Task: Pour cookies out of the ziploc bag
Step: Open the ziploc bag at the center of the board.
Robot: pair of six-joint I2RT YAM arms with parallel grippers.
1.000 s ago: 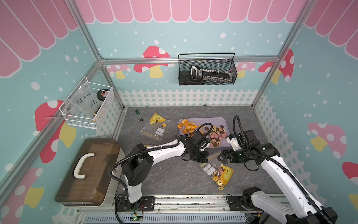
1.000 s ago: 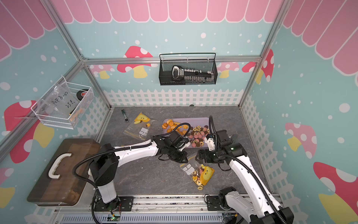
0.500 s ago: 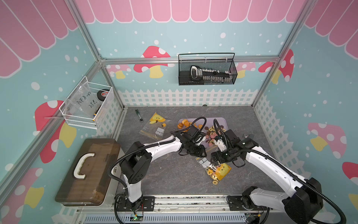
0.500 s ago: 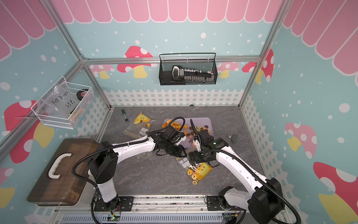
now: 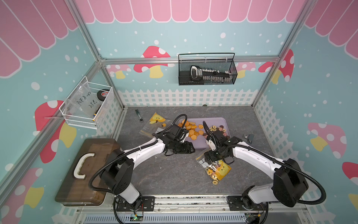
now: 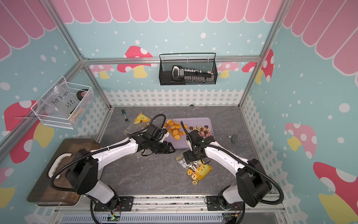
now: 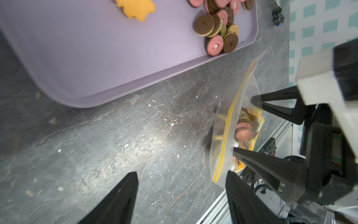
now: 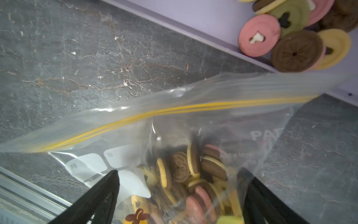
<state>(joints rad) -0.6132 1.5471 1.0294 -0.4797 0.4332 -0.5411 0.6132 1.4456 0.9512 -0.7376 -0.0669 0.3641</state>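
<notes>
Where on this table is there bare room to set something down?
Widest free patch: the grey tabletop between the left arm and the full ziploc bag. Also the back right corner between tray and fence. Crowded: the tray's far half with cookies, the left gripper and right gripper by its near edge, the empty bag back left.

Not much to read here. The clear plastic sleeve (image 5: 85,97) in the white wire basket (image 5: 77,121) had handwritten "PCF 8-02" with something like "25" under it. The ziploc bag (image 8: 222,108) had white label boxes (image 8: 91,164) marked 月 and 日, plus pale letters "PAT", cut off. The smaller print below was too blurry.
</notes>
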